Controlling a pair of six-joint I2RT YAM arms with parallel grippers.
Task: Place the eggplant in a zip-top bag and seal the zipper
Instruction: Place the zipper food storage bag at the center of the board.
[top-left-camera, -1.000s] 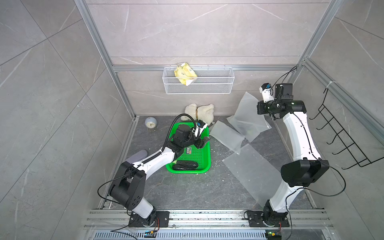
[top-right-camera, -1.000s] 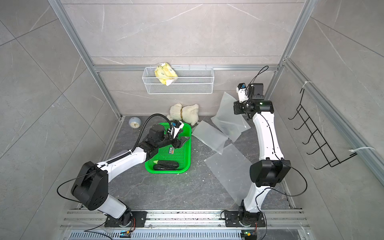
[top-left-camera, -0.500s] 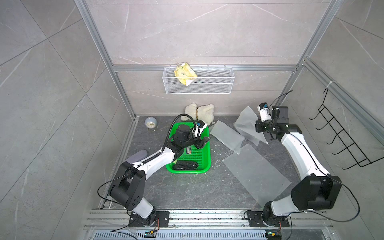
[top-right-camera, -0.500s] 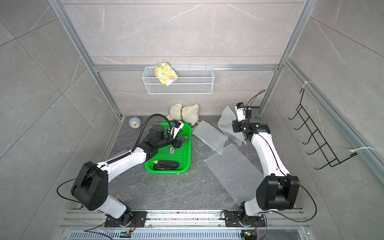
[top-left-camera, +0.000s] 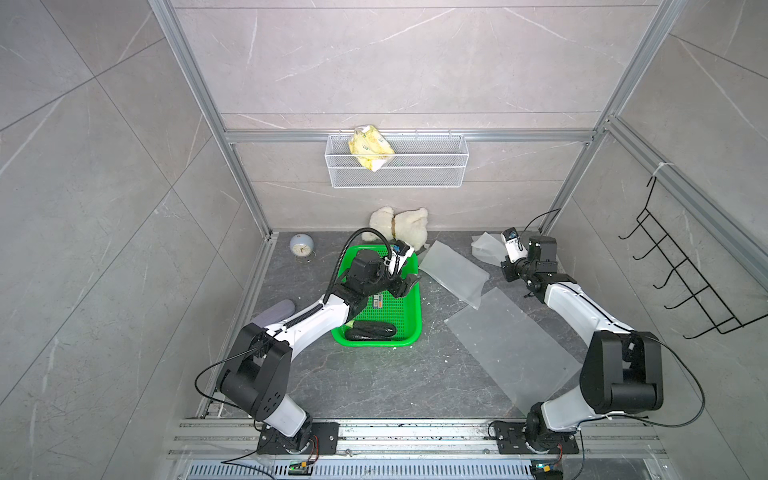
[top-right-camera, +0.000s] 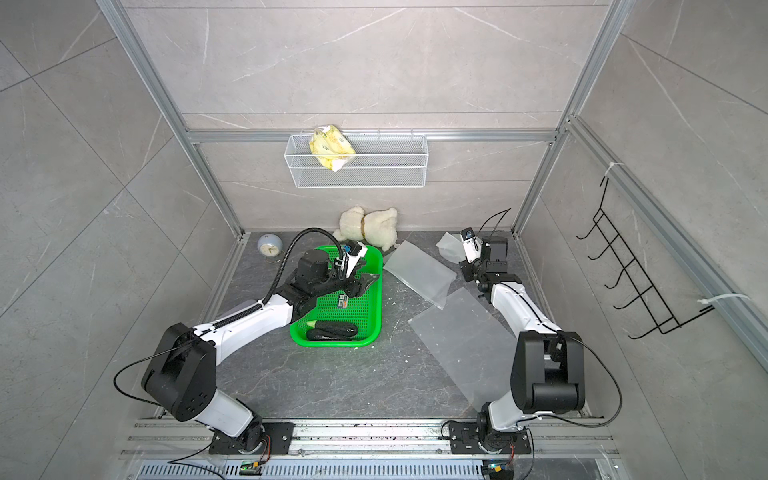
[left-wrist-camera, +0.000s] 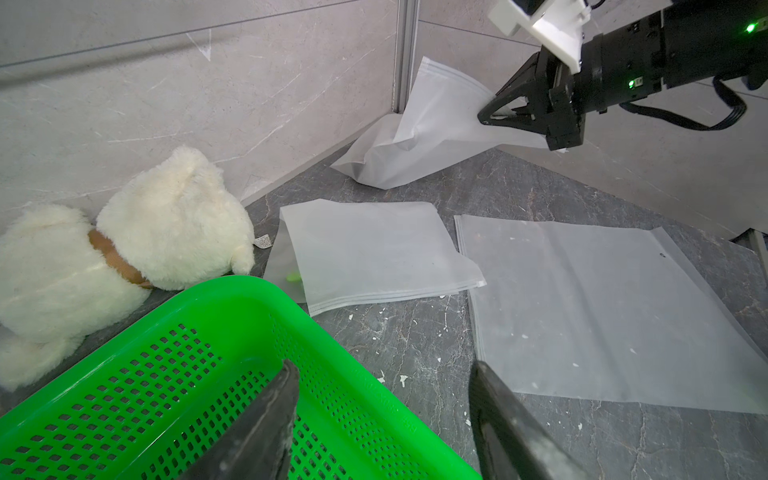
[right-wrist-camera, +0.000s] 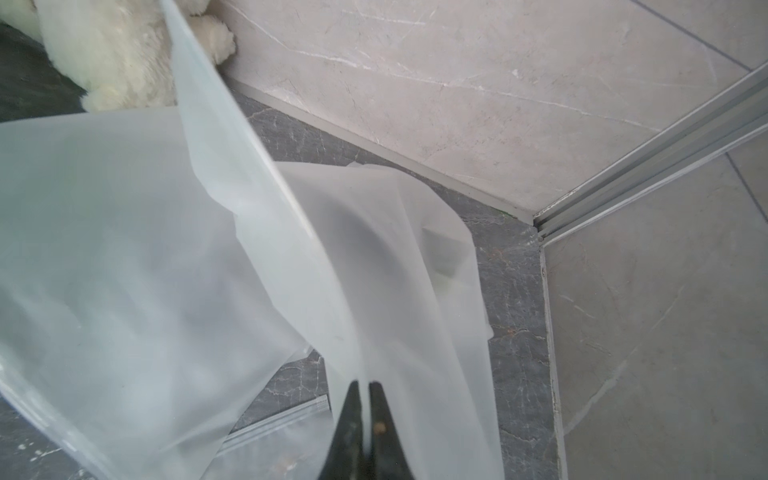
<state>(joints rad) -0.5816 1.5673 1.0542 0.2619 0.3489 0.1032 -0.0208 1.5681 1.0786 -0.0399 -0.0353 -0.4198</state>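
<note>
Right tool (left-wrist-camera: 488, 115) clamps one zip-top bag (left-wrist-camera: 432, 137) (three total); left tool (left-wrist-camera: 384, 370) spread; two eggplants (top-left-camera: 371, 331) in basket (top-left-camera: 374, 343).

The edge of the left wrist view cuts off the fingers (left-wrist-camera: 270, 415) of the left claw (left-wrist-camera: 384, 374). The label (top-left-camera: 377, 300) in the green tray (top-left-camera: 401, 309) is too small to read.

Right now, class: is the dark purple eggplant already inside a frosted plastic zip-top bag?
No, the dark purple eggplant lies bare in the green perforated plastic basket.
</note>
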